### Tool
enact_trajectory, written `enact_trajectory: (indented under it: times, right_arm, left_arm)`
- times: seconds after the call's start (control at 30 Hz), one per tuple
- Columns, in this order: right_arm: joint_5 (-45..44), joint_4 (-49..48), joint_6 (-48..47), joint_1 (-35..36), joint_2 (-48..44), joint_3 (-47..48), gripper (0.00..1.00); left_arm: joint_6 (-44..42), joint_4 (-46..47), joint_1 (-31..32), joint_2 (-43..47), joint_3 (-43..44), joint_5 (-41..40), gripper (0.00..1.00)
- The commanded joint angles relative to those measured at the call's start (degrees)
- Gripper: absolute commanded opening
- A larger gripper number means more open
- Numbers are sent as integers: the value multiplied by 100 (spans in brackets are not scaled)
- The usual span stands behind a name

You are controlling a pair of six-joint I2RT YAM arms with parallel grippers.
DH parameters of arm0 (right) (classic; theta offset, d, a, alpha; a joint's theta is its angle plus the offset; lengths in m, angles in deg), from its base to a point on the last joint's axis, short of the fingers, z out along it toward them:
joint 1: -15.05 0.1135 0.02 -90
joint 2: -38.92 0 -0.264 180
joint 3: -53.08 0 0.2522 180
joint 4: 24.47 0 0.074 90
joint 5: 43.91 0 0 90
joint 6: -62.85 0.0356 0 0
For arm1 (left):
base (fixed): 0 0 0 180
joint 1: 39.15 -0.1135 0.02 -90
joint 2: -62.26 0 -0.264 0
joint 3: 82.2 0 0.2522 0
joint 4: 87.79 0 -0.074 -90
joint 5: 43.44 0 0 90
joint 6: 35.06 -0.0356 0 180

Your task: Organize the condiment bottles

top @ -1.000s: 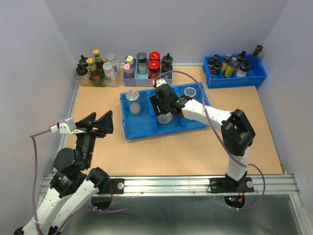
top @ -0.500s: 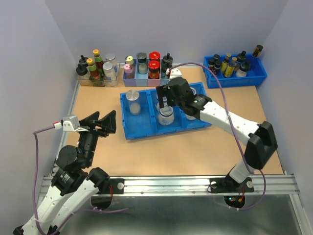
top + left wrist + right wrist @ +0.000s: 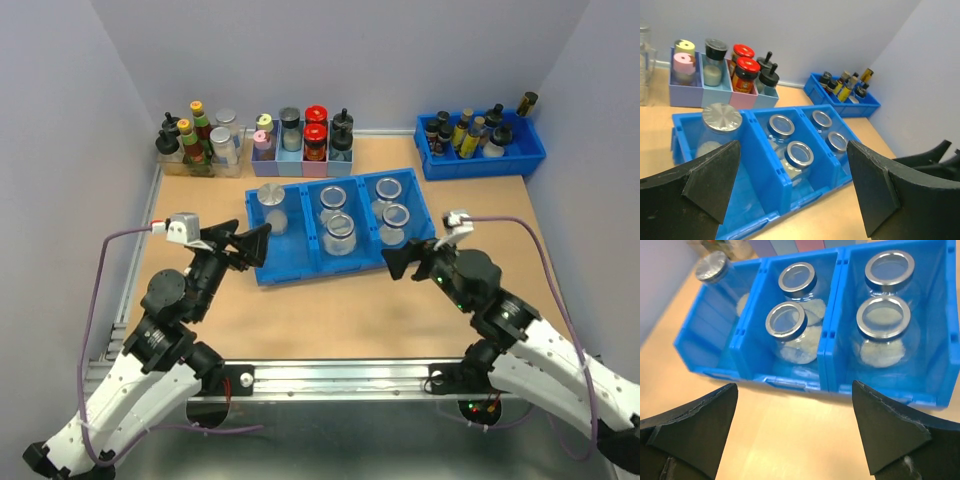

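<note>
Five clear glass jars with silver rims stand in a blue three-compartment tray point(image 3: 300, 272). The lidded jar point(image 3: 271, 197) is alone in the left compartment. Two open jars point(image 3: 333, 197) point(image 3: 339, 230) are in the middle compartment and two point(image 3: 388, 190) point(image 3: 396, 218) in the right. My left gripper point(image 3: 250, 245) is open and empty at the tray's near left corner. My right gripper point(image 3: 398, 262) is open and empty just in front of the tray's near right edge. The left wrist view shows the lidded jar point(image 3: 721, 118); the right wrist view shows it too point(image 3: 711, 266).
Pastel holders with colourful-capped bottles point(image 3: 303, 140) stand behind the tray. A clear bin of bottles point(image 3: 198, 145) is at the back left. A blue bin of dark bottles point(image 3: 480, 140) is at the back right. Walls close in the table on three sides.
My right gripper let go of the near jar in the middle compartment, rose, and drew back to the tray's near side. My left gripper moved right, up to the tray's corner.
</note>
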Motion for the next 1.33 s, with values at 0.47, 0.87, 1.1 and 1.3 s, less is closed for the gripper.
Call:
enact_trajectory:
  times: [0.47,0.87,1.1,1.3]
  right_arm:
    - [-86,1487,1489,-9,-4052,-845,100]
    - [-333,1734,1480,-9,-4158,-661,100]
    - [-333,1716,1498,-17,-4149,-687,100]
    - [-359,1716,1515,-9,-4140,-687,100]
  left_arm:
    - [236,-30,21,-1746,1258,936,99]
    - [52,6,21,-1562,1425,989,99]
    - [-54,-21,21,-1448,1434,972,99]
    - [-98,-100,21,-1465,1478,919,99]
